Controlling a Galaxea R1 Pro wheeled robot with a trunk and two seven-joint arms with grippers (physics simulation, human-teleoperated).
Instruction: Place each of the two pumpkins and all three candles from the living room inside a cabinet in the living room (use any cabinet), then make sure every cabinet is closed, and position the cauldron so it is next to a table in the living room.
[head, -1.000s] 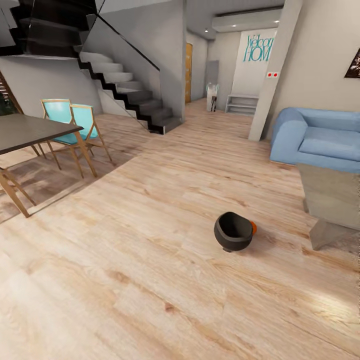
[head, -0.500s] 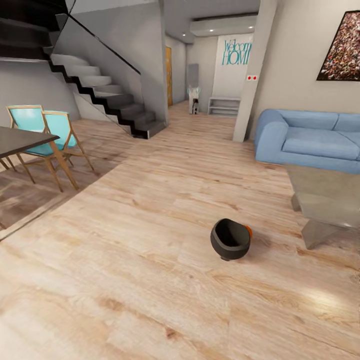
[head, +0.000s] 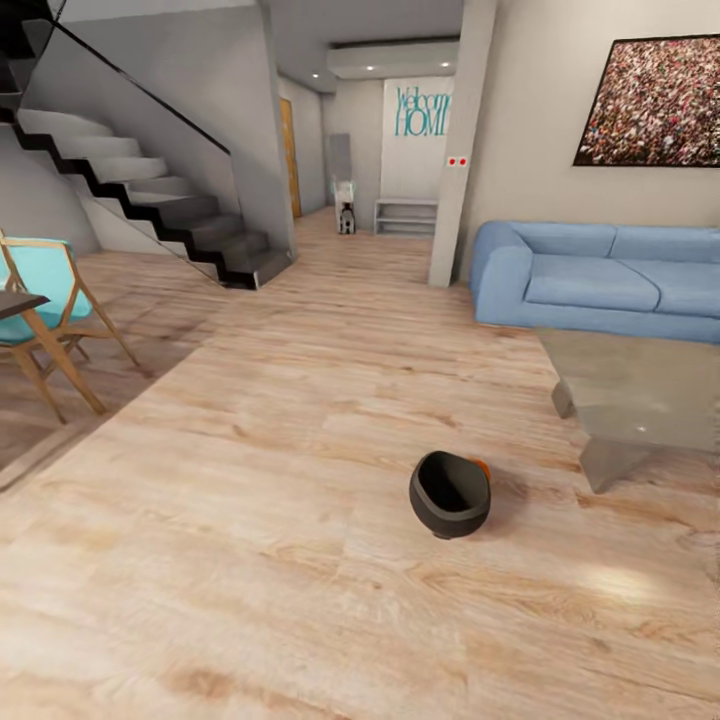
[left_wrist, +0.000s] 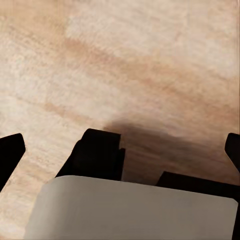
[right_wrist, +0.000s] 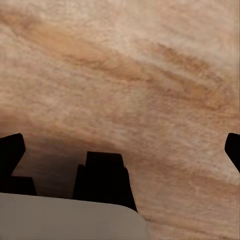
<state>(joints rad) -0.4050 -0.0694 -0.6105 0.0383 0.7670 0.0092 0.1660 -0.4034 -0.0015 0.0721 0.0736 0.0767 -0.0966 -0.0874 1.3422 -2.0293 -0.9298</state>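
looking across the wood floor i see the blue sofa by the far wall, then the glass-topped table in front of it. the black cauldron sits on the floor near the table's left end, tilted, with a sliver of orange pumpkin touching its far side. both wrist views look down at bare planks with my left gripper and right gripper spread wide, holding nothing. teal lettering on the hall wall reads "welcome home".
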